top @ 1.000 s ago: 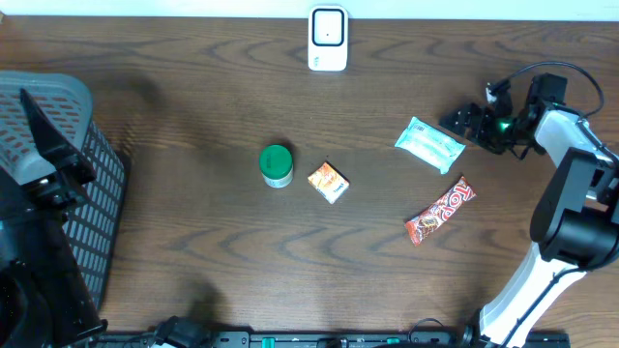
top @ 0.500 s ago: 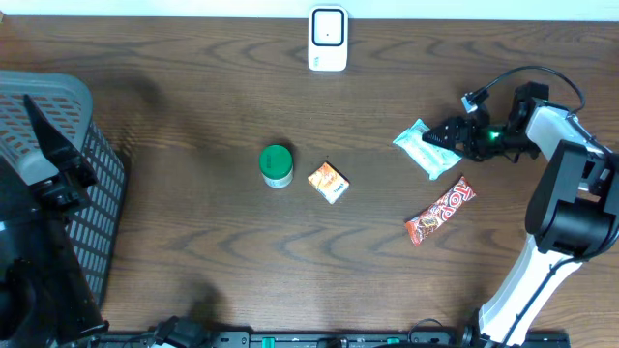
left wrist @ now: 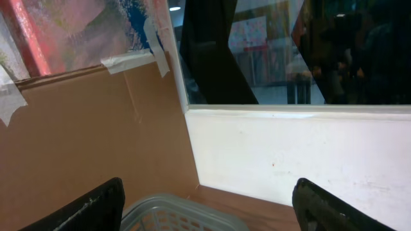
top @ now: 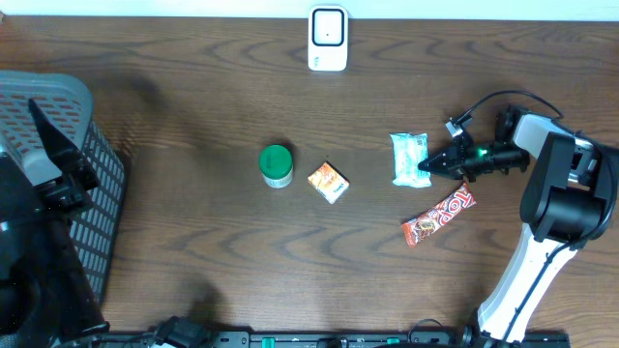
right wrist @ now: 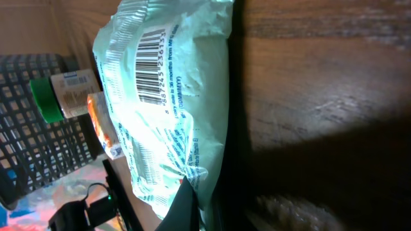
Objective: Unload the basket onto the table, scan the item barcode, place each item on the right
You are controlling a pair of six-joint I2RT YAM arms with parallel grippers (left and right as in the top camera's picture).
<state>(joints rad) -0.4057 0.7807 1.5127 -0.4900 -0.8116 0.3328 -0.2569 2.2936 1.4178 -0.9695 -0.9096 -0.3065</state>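
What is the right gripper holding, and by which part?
The mint-green packet, pinched by the right gripper at its edge nearest the arm, away from the barcode end.

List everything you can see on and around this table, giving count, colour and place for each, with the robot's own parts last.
scanner: one, white, far edge, centre.
bottle: one, green lid, mid-table.
small box: one, orange, just right of the bottle.
packet: one, pale green, right of centre, barcode visible in the right wrist view.
snack bar: one, red, beside the packet, toward the robot's base.
basket: one, grey, left edge.
table: one, dark wood.
left fingers: two, black, spread open over the basket.
right fingers: two, black, shut on the packet's edge.
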